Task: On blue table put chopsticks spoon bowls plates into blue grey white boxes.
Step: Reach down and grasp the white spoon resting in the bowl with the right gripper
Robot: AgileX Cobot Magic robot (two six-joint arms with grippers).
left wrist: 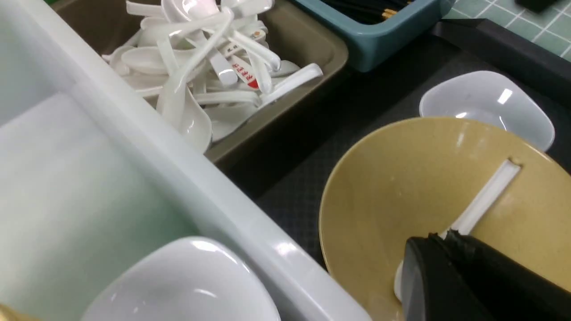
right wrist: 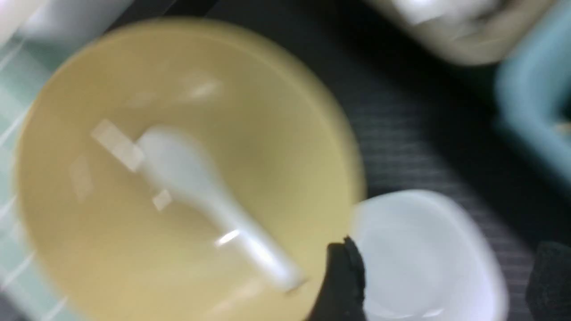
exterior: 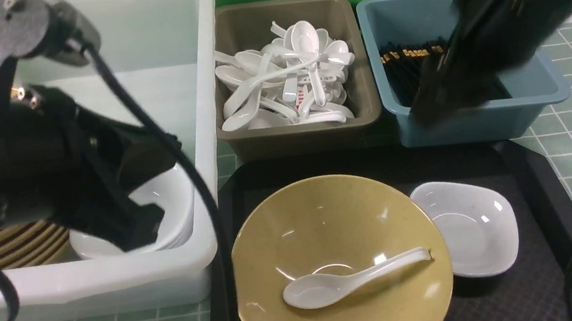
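Now: spoon in yellow bowl, near-left of right gripper, jaws apart | left gripper grip: nothing | bowl rim crowds white dish

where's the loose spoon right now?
Front view, lower centre: the white spoon lies inside the yellow bowl on the black tray, handle pointing toward the small white dish on the robot's right.

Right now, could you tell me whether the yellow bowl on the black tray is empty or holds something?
Not empty. The yellow bowl sits upright on the black tray, with one white spoon lying inside it.
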